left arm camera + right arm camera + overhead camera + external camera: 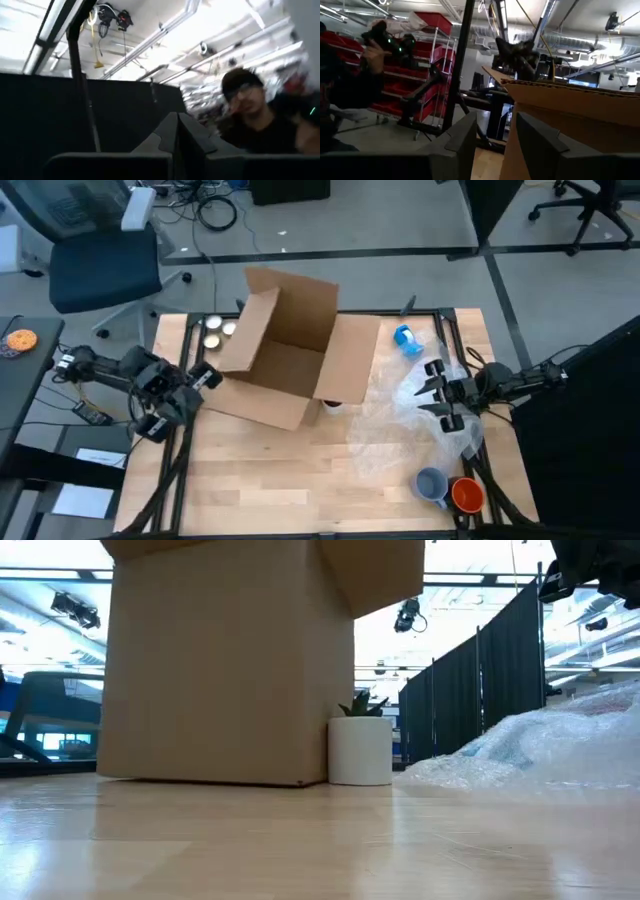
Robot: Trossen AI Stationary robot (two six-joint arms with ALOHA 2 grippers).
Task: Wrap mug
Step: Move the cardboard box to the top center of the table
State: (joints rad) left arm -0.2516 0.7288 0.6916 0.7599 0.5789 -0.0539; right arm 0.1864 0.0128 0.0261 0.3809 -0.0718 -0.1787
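While both arms hover raised, the right pincer (432, 390), spread, hangs right of centre over crumpled clear bubble wrap (400, 425), ready for wrapping; the grey ceramic mug (431, 485) waits lower right. The left pincer (205, 376) looks nearly pressed together.

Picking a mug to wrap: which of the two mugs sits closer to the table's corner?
The orange mug; it sits nearer the corner, while the grey mug stands beside it, farther in along the table.

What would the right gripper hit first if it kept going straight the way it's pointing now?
Most likely the cardboard box. The right gripper, fingers apart, points leftward across the table, and its wrist view shows the box's edge ahead. It seems raised above the bubble wrap, though depth is unclear.
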